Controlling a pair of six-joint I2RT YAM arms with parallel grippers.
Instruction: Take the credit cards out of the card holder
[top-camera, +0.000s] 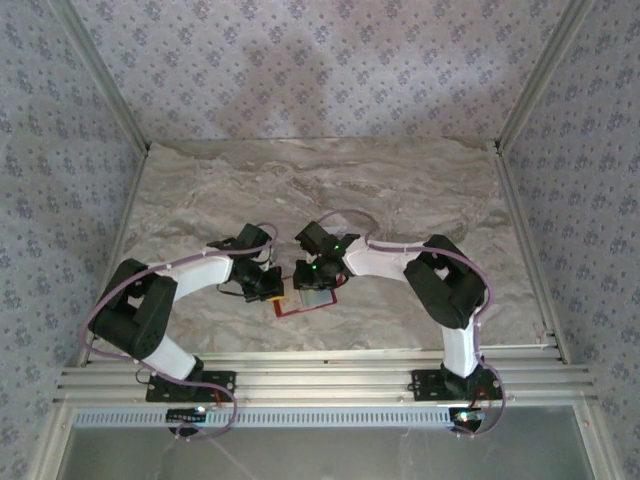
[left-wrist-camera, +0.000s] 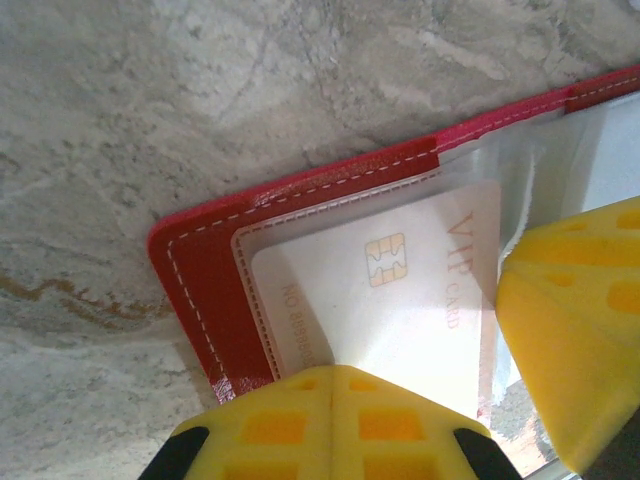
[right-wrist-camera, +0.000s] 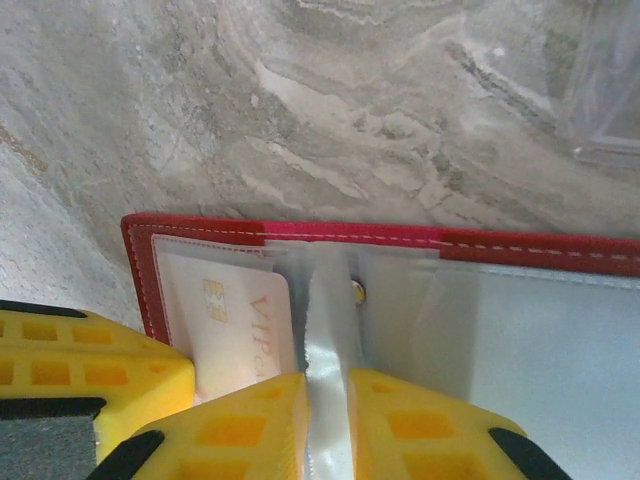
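1. right gripper (right-wrist-camera: 325, 430): yellow pads parted around a clear sleeve (right-wrist-camera: 325, 330) that stands up from the spine of the card holder (right-wrist-camera: 200, 228).
2. left gripper (left-wrist-camera: 335, 425): pads pressed tight together at the left edge of the holder's left pocket; can't tell whether anything is caught between them.
3. credit card (left-wrist-camera: 400, 300): white, gold chip, "vip card" lettering, sits inside that left clear pocket.
4. holder lies open and flat on the marbled table (top-camera: 400, 190), between the two arms, toward the near side.
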